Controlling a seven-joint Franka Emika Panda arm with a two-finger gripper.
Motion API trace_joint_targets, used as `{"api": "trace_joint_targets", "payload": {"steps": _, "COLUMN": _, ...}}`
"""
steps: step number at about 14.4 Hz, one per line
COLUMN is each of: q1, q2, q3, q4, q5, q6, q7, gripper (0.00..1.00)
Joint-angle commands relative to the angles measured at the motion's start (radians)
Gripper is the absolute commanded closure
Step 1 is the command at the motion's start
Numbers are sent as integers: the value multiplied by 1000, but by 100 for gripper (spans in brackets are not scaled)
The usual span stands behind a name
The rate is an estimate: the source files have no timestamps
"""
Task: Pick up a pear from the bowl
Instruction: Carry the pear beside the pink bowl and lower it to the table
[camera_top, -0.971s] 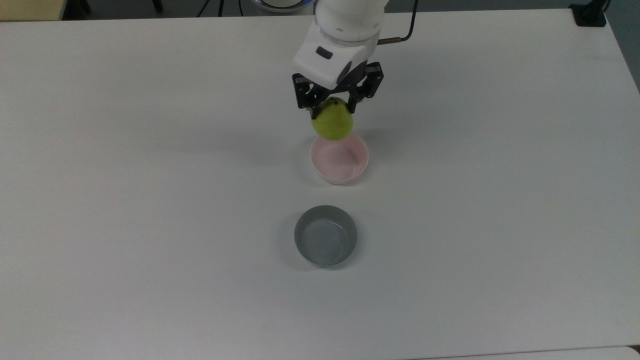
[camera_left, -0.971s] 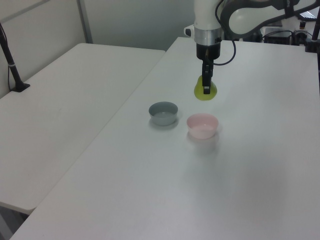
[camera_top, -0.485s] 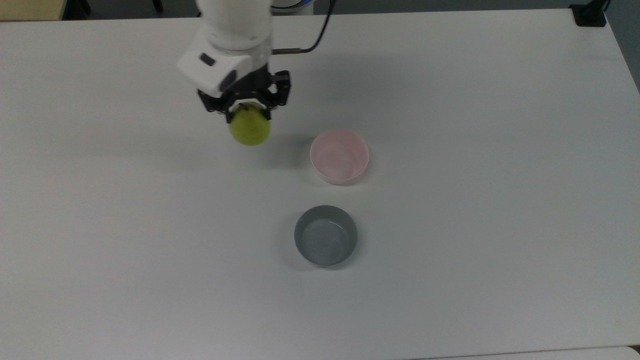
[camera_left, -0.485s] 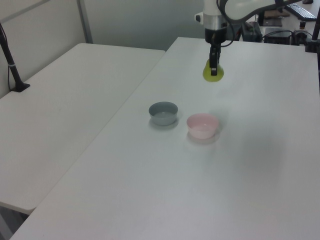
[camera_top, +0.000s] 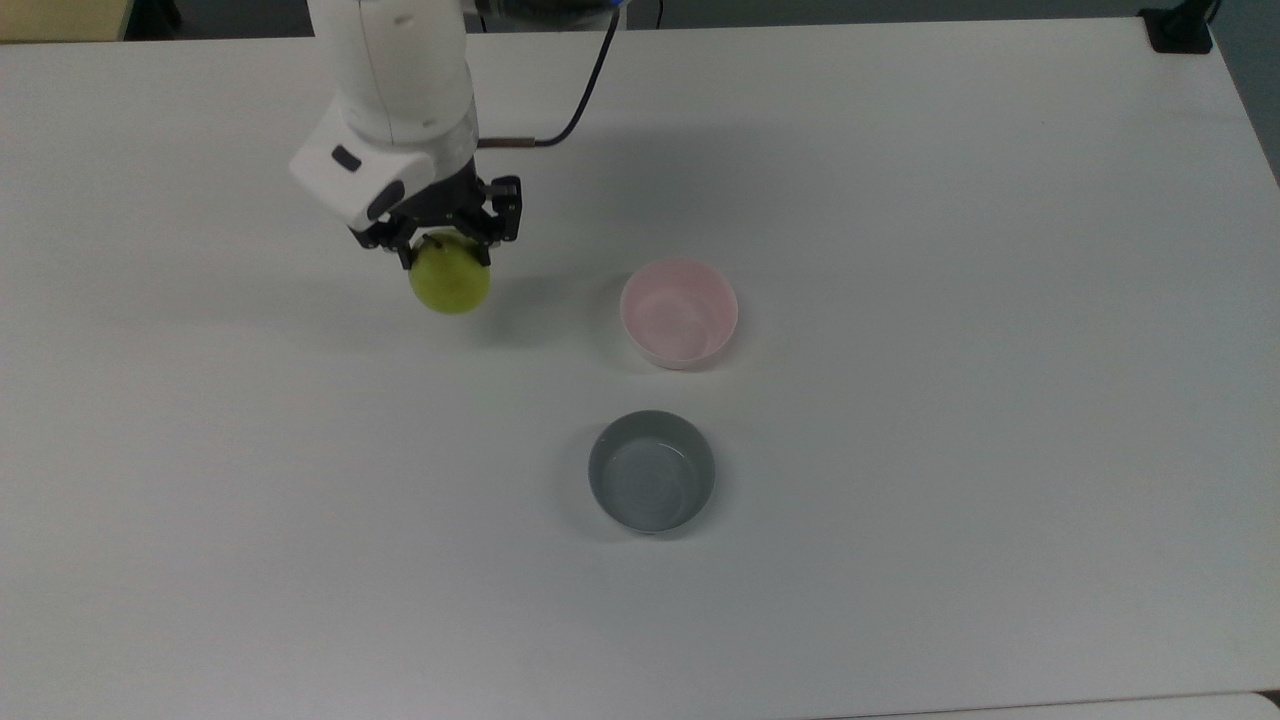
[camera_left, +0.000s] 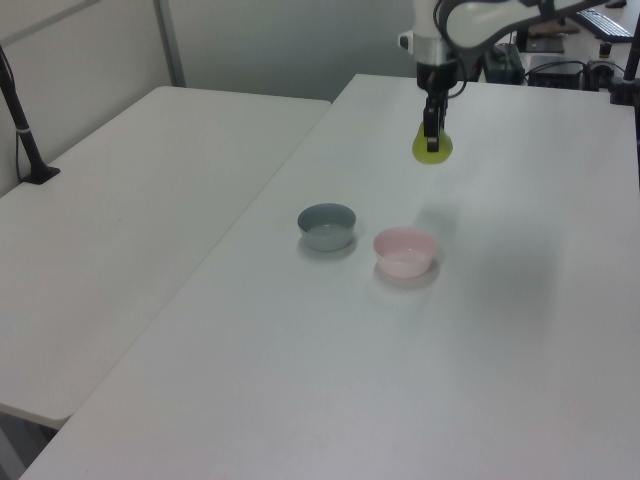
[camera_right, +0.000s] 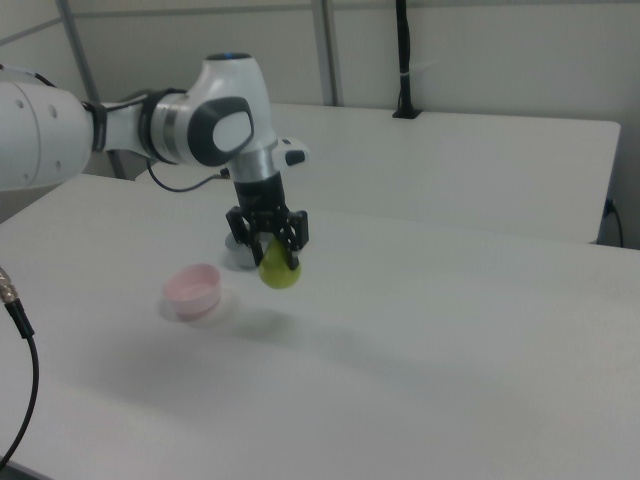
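My gripper (camera_top: 443, 247) (camera_left: 432, 140) (camera_right: 272, 252) is shut on the yellow-green pear (camera_top: 450, 283) (camera_left: 433, 150) (camera_right: 279, 271), which hangs above the white table. The pale pink bowl (camera_top: 679, 312) (camera_left: 405, 250) (camera_right: 193, 289) stands empty on the table, well off to the top view's right of the pear. In the right view the pear hangs to the right view's right of the pink bowl, with its shadow on the table below.
A grey bowl (camera_top: 651, 470) (camera_left: 327, 226) stands empty near the pink one; in the right view the grey bowl (camera_right: 238, 254) is partly behind the gripper. A second white table (camera_left: 130, 190) adjoins the white table (camera_top: 950, 450). A black cable (camera_right: 20, 350) hangs at the right view's left.
The arm carried the pear away from above the pink bowl toward the top view's left, and slightly lower in that picture. Both bowls stayed put.
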Motion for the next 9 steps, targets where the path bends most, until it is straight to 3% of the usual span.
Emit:
{"api": "trace_joint_targets", "payload": {"steps": 1, "q1": -22, "q2": 52, "q3": 1, "q4": -16, "q5": -10, "q6": 81, "q7": -12, "gripper": 62}}
{"api": "trace_joint_targets", "payload": {"steps": 9, "q1": -22, "q2": 147, "q3": 1, "q4": -16, "q5": -32, "q6": 179, "q7": 1, "gripper": 61}}
